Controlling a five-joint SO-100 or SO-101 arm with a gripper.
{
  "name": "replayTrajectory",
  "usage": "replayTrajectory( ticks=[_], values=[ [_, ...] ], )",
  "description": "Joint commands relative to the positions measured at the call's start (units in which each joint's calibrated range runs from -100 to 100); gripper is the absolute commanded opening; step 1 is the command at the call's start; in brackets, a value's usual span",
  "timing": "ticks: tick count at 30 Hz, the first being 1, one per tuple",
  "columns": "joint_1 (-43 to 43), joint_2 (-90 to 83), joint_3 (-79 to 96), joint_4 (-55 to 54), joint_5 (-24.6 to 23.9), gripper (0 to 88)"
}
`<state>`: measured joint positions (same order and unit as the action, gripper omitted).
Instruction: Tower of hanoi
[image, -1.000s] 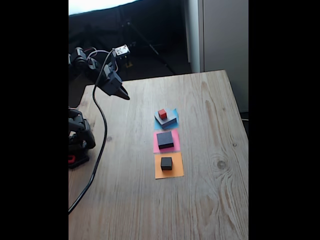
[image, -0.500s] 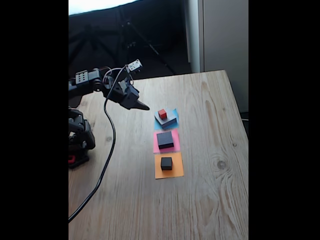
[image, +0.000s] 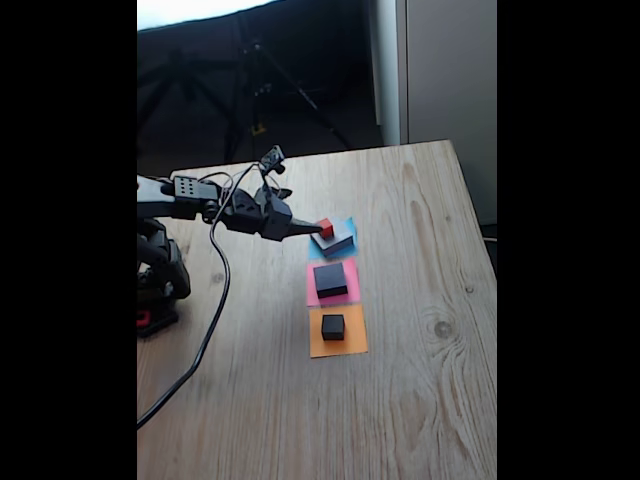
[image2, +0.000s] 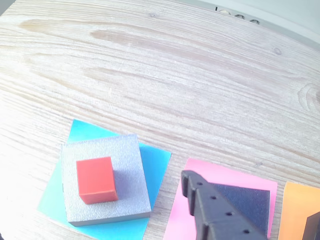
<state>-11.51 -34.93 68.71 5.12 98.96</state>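
Blocks lie scattered in the fixed view: small red cube (image: 325, 228) atop flat grey square block (image: 335, 240), medium black block (image: 330, 280) and small black cube (image: 333, 326) apart, so stacking seems barely begun; black gripper (image: 311, 231) reaches the red cube. Wrist view shows one finger (image2: 220, 210) over the pink paper square (image2: 220, 175), holding nothing, though I cannot tell how wide it gapes.

— What's lying on the wooden table (image: 420, 400)?
— Three paper squares in a row: blue paper (image: 346, 226) toward twelve o'clock, pink paper (image: 351, 278) in the middle, orange paper (image: 352, 340) toward six.
— Anything else?
— A black cable (image: 205, 340) at nine o'clock, tripod legs (image: 290, 85) beyond the table.
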Motion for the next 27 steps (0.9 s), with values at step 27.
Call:
replayTrajectory(
  ticks=[27],
  values=[
    [-4.0,28.8,5.1,-44.3,1.0,52.1]
  ],
)
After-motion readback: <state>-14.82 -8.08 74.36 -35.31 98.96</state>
